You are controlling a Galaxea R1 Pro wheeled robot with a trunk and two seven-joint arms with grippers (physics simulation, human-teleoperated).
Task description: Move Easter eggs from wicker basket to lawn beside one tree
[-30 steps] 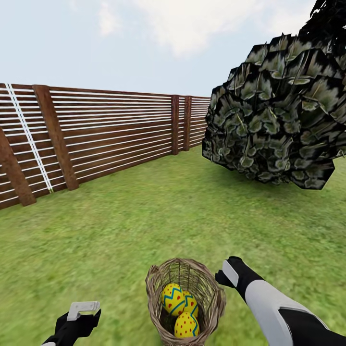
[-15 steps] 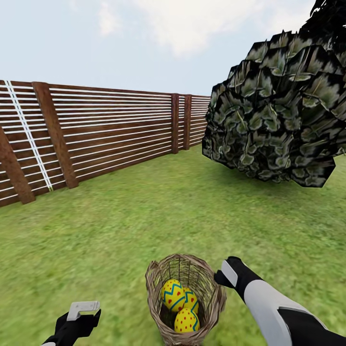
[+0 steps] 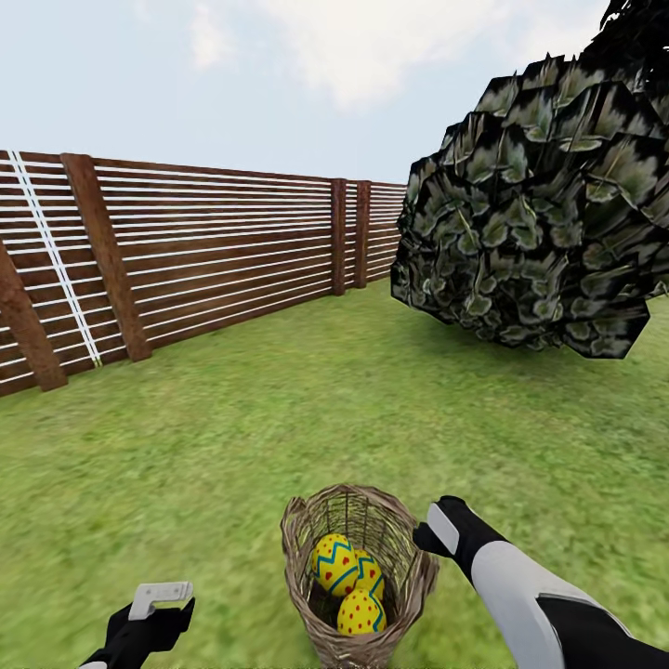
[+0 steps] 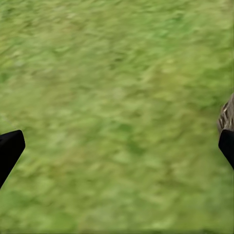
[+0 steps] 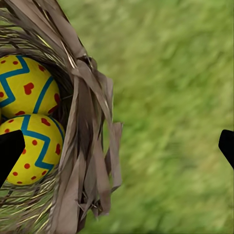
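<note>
While both hands, left (image 4: 117, 151) and right (image 5: 117, 148), hover wide open and empty, three Easter eggs (image 3: 346, 581) sit in the wicker basket (image 3: 405, 557) on the fenced lawn (image 3: 279, 418).

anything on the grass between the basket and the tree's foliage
No, in the head view the stretch of lawn from the wicker basket up to the tree is bare grass.
</note>
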